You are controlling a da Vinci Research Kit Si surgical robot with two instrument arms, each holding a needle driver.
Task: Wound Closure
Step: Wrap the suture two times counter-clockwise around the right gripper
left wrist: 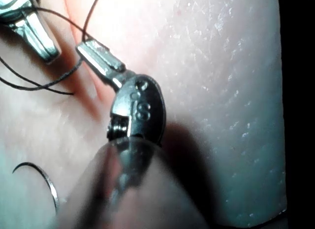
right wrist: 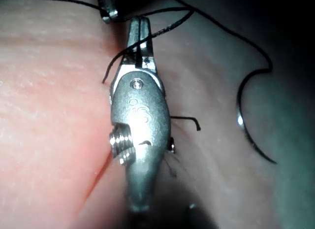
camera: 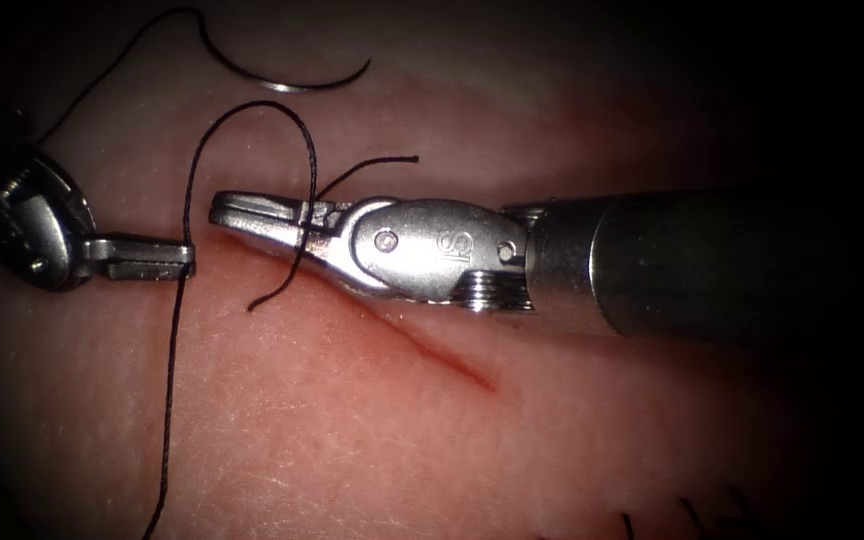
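A few short cut ends of thread [camera: 628, 524] stand along the bottom edge of the endoscope view, toward the right; dark, brief strokes in a loose row, each apart from its neighbour; whether they are knotted I cannot tell; the left wrist view has a black backdrop [left wrist: 300, 111].
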